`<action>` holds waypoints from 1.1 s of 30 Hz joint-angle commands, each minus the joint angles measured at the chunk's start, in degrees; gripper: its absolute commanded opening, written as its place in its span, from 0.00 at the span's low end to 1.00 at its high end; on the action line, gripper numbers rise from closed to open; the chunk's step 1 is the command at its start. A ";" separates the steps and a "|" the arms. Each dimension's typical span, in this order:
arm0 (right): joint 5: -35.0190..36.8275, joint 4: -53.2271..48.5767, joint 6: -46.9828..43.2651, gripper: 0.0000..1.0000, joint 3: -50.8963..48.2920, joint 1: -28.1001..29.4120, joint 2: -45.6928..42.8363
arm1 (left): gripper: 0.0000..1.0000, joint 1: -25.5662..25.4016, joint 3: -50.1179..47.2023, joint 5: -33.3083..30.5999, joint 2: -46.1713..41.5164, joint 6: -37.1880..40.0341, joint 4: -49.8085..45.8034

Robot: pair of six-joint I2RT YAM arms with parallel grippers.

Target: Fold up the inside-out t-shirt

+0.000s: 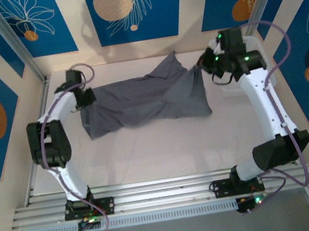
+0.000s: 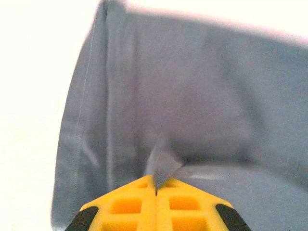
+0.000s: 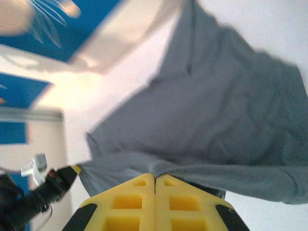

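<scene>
Yellow fingertips of the left gripper (image 2: 156, 185) sit closest to us in its wrist view, pressed together with only a small peak of cloth caught between them. We read that as a clenched grip on the plain slate-grey cotton t-shirt (image 2: 192, 106), taken just inside its stitched hem.

From above, the left gripper (image 1: 83, 96) stands near the left edge of the tabletop, at the t-shirt's (image 1: 141, 100) left end. The garment stretches across the far half of the tabletop, rumpled, with its near edge lying on the surface. Its far right part rises in a peak toward the right gripper (image 1: 202, 63). That gripper's wrist view shows the fingertips (image 3: 155, 175) shut on a folded edge of the t-shirt (image 3: 216, 106), which hangs away from them, so we judge it lifted there.

Our worry is the left hold. So little cloth is pinched that a pull to spread the t-shirt could tug it free. Uneven lifting could also drag the slack middle into a twist, and any fold laid over those creases would trap them. The right arm works close to the white mesh plastic basket (image 1: 269, 72) in the far right corner, where a trailing sleeve might snag.
</scene>
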 commanded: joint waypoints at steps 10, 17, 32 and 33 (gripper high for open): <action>-1.75 12.83 11.60 0.00 32.59 -13.32 0.79 | 0.00 11.40 48.13 19.07 -11.04 -21.78 -7.46; -2.26 20.59 13.59 0.00 39.50 -13.42 2.10 | 0.00 11.45 50.52 21.04 -15.01 -22.90 -2.28; 0.69 27.16 12.75 0.00 49.12 -13.41 1.16 | 0.00 11.43 55.51 17.67 -22.45 -21.23 -0.56; 1.31 27.50 12.46 0.00 48.93 -13.42 1.14 | 0.00 11.41 55.49 17.13 -22.57 -20.82 -0.50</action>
